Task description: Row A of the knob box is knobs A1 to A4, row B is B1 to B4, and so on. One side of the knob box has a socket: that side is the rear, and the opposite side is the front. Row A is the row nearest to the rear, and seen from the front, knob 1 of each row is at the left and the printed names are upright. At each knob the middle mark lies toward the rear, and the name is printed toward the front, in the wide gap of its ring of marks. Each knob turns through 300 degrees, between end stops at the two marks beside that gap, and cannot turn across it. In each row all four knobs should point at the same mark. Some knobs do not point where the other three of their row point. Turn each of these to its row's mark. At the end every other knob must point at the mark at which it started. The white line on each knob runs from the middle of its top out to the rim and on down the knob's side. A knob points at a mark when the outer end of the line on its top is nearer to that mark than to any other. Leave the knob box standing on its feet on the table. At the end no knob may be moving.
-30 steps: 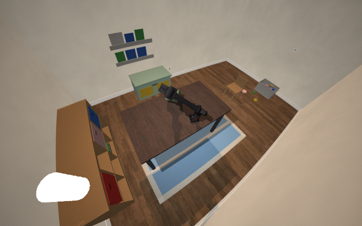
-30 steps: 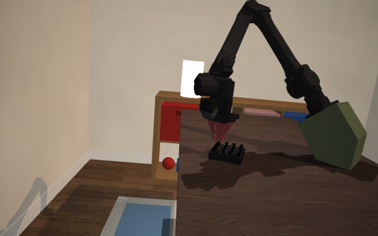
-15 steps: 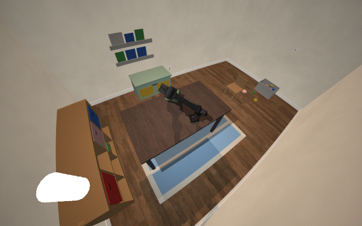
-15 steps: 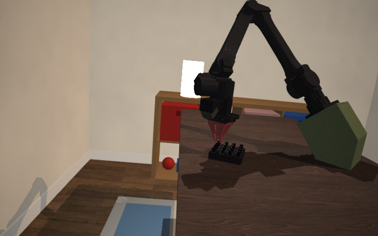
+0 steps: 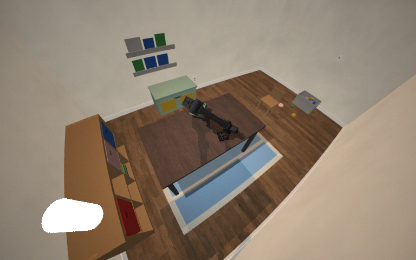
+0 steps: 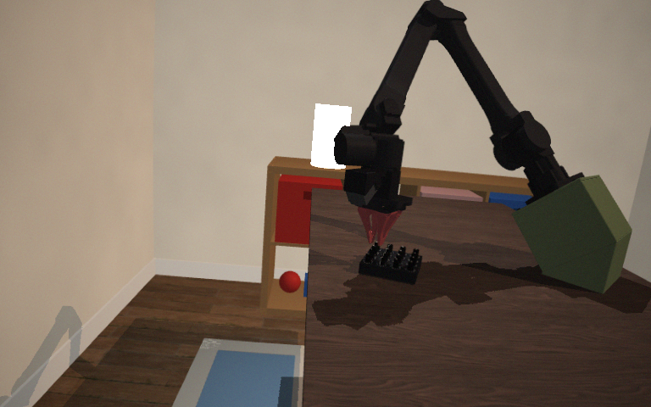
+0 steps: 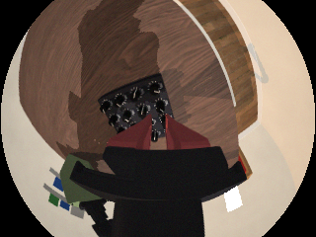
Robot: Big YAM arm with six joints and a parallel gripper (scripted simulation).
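The black knob box [image 5: 222,137] [image 6: 388,272] [image 7: 126,89] stands on the dark table [image 5: 177,144] [image 6: 470,353] [image 7: 54,74]. Several black knobs with white lines show on its top, among them a corner knob [image 7: 155,87] and the knob [image 7: 135,94] beside it. My gripper [image 6: 375,243] [image 7: 158,118], with red fingers, points down over the box, its tips at the knob tops or just above. The fingers stand a narrow gap apart with nothing held. One knob [image 7: 154,136] shows through the gap in the wrist view. The fingers hide some knobs. The printed names and the socket are not readable.
A green block-shaped body [image 6: 566,236] [image 7: 76,180] is at the arm's base. The table edge lies near the box, with a blue rug [image 5: 216,183] below on the floor. A wooden shelf unit [image 5: 84,167] and a green cabinet [image 5: 172,86] stand off the table.
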